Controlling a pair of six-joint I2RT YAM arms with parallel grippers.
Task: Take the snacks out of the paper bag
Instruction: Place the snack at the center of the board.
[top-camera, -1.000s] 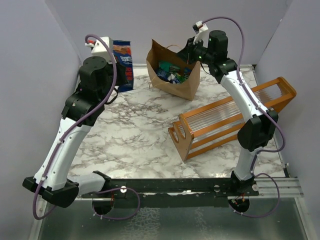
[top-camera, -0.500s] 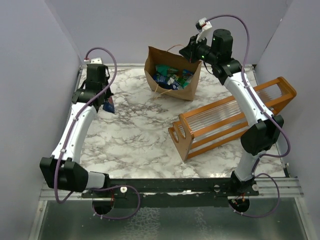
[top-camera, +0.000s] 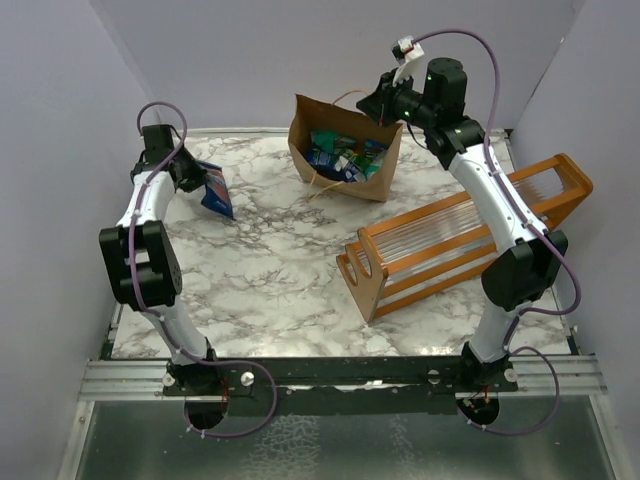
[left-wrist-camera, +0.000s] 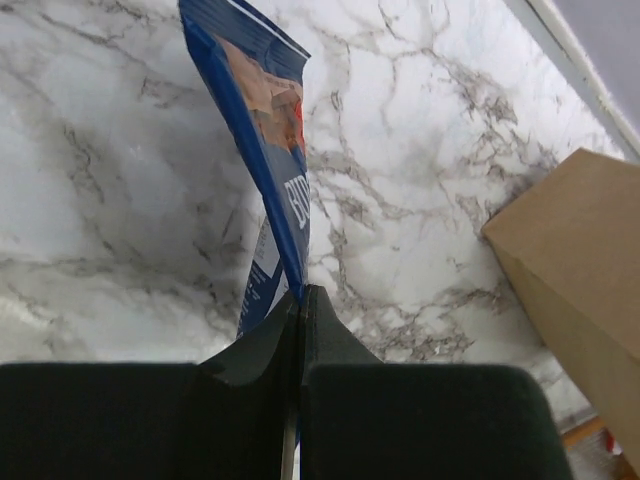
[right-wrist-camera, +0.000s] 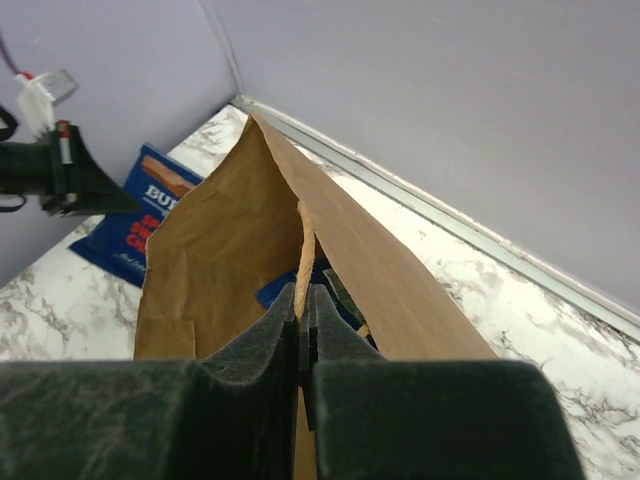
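Near the far-left corner of the marble counter (top-camera: 270, 260), the left tool (top-camera: 197, 178) is clenched on one end of a blue packet (top-camera: 214, 192), one of the snacks. The packet's long axis slants down from the pads toward the marble, and whether its lower end touches cannot be told. The left arm is folded along the left edge, elbow raised and forearm reaching toward the back wall. The remaining snacks (top-camera: 338, 155), blue, teal and green, lie heaped inside the paper bag (top-camera: 372, 178), which stands open at the middle of the far edge, well to the right of the left tool. The right tool (top-camera: 383, 103) is the nearer one: pinched tight on a thin edge of paper at the bag's upper right rim, it appears to hold the mouth open, its arm stretched long and high over an orange rack (top-camera: 470, 235) on the counter's right side. Letting the packet go here would likely lay it flat, clear of the bag.
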